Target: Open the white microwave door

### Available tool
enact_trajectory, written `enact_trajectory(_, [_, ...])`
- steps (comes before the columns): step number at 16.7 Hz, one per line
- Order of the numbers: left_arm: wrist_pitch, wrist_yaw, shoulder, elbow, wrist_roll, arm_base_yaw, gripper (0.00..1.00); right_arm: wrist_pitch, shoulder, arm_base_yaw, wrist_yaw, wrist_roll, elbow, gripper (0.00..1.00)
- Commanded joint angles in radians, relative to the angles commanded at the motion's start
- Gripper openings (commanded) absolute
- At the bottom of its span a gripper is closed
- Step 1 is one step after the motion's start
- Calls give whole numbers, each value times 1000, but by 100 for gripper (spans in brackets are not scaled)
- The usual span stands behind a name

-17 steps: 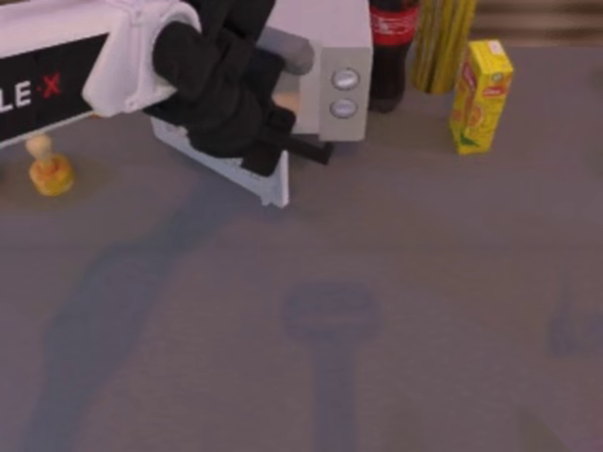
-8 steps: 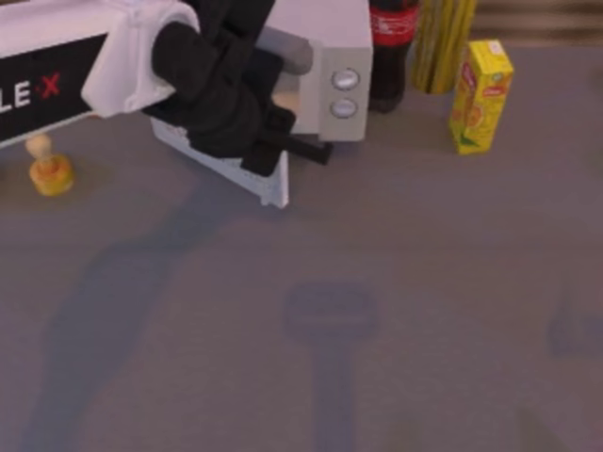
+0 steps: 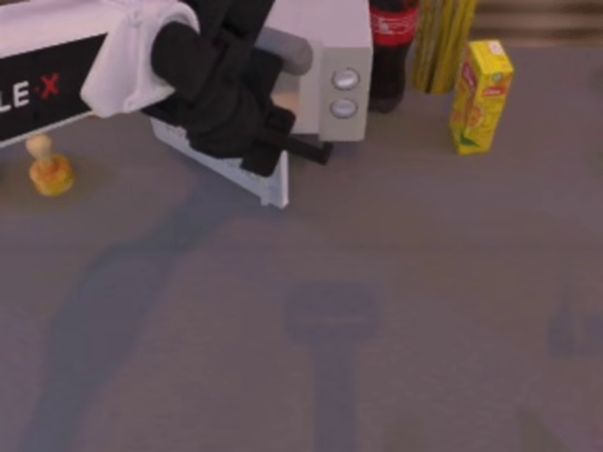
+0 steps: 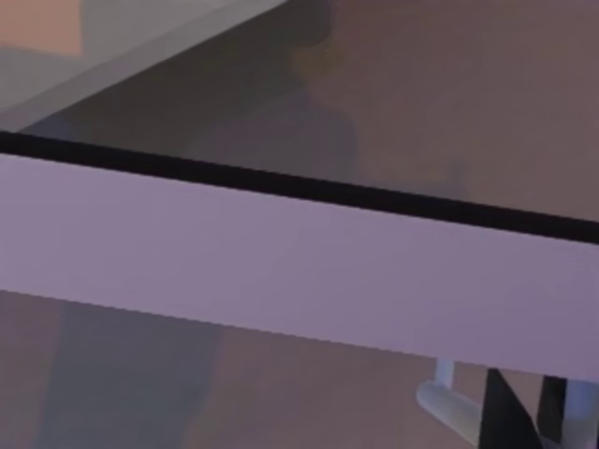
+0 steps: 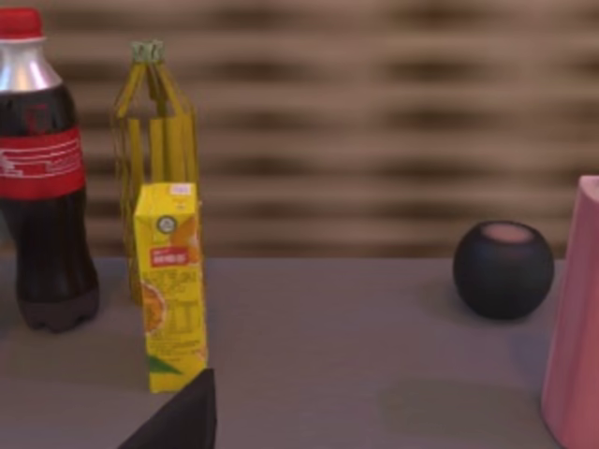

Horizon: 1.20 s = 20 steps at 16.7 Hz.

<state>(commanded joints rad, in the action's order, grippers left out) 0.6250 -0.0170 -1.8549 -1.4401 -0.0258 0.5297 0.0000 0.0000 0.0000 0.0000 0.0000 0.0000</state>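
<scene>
White and boxy, the microwave (image 3: 325, 56) is set at the far edge of the table (image 3: 396, 282), left of centre in the top view, with two silver knobs (image 3: 345, 92) on its control panel. The white microwave door (image 3: 231, 169) is swung well out from the front, its free edge angled toward the table's near side, and the lit cavity is seen behind it. The left arm is stretched in from the left over the door, and the left gripper (image 3: 301, 146) is placed at the door's free edge beside the control panel (whether its fingers are closed cannot be told). In the left wrist view the door's pale edge (image 4: 299, 271) crosses the frame. A cola bottle (image 3: 394, 47), a yellow-green bottle (image 3: 443, 38) and a yellow juice carton (image 3: 480, 94) are ranged to the microwave's right; a small yellow stamp (image 3: 47, 168) is seen at the left. A dark round speaker (image 5: 504, 269) and a pink object (image 5: 573, 327) appear only in the right wrist view.
</scene>
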Motion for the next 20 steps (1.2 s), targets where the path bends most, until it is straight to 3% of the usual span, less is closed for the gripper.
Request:
enact_trajectory(7, [0,0,0,0,0,0,0,0,0,0,0,0,0,100])
enact_trajectory(16, [-13,78,64,82,133,-43,0,0,0,0,0,0,0,100])
enact_trajectory(20, [-14,81,68,85,139,-45,0,0,0,0,0,0,0,100])
